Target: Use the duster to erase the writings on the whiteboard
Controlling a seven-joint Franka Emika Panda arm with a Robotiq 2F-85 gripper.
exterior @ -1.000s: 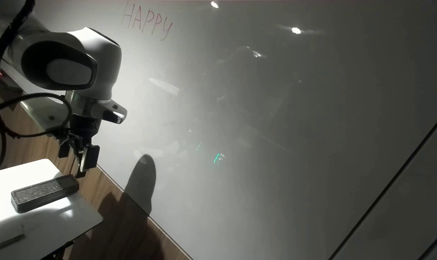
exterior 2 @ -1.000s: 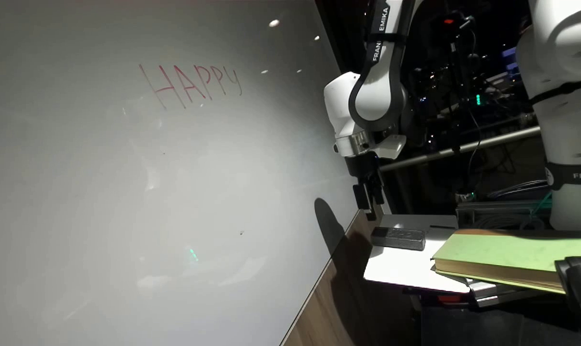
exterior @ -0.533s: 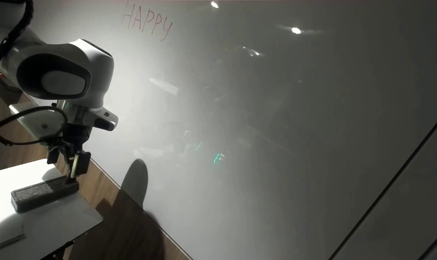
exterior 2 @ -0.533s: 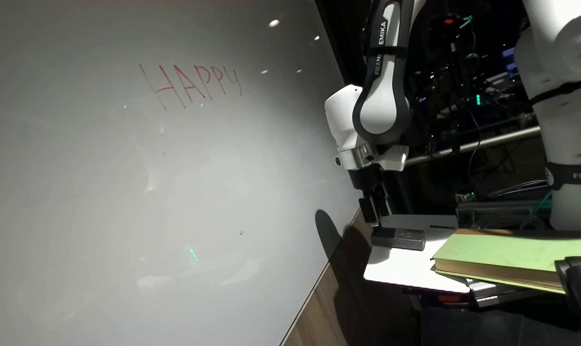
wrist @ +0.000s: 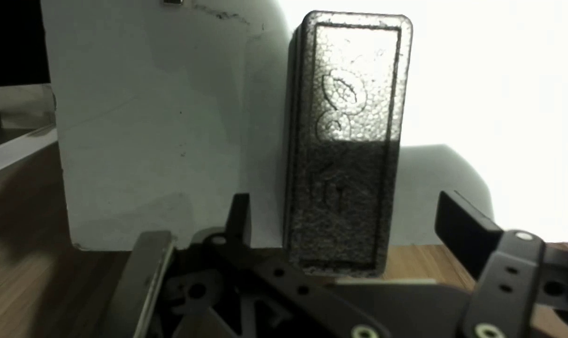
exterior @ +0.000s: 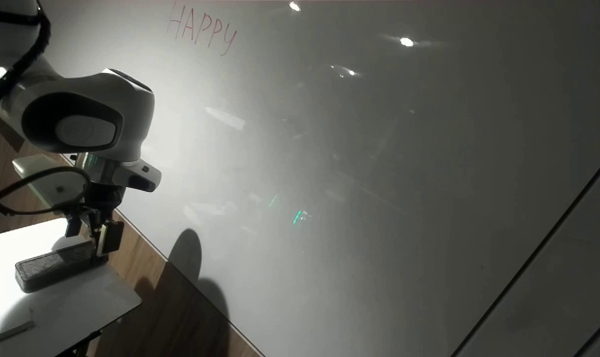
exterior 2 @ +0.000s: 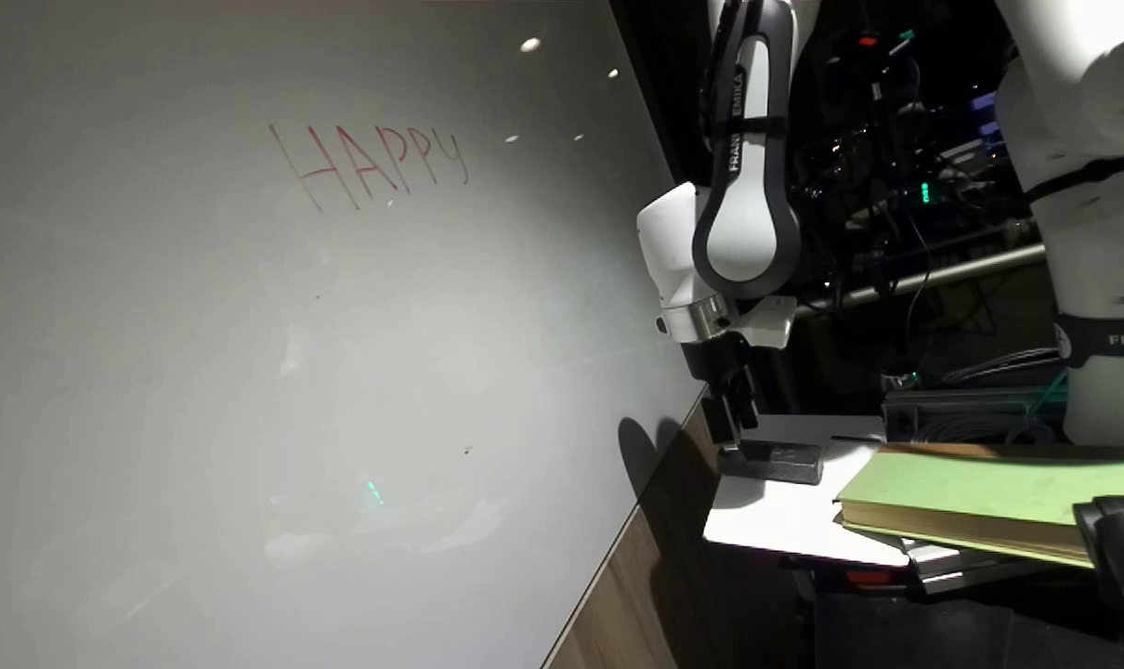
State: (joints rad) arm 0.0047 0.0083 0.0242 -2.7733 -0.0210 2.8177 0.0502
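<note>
At eleven o'clock in an exterior view, the writing HAPPY (exterior: 203, 28) awaits wiping off the whiteboard (exterior: 339, 163); parted fingers (wrist: 464, 232) straddle the ungripped duster (wrist: 347, 150).

From my position, the white tabletop (exterior 2: 785, 520) is strongly lit in part, shaded elsewhere. Beside the tabletop runs a wood-grain surface (exterior 2: 618, 604). Behind the tabletop, I observe a pale rail (exterior 2: 971, 269) and a small green light (exterior 2: 925, 192) within a dark area (exterior 2: 845, 372).
</note>
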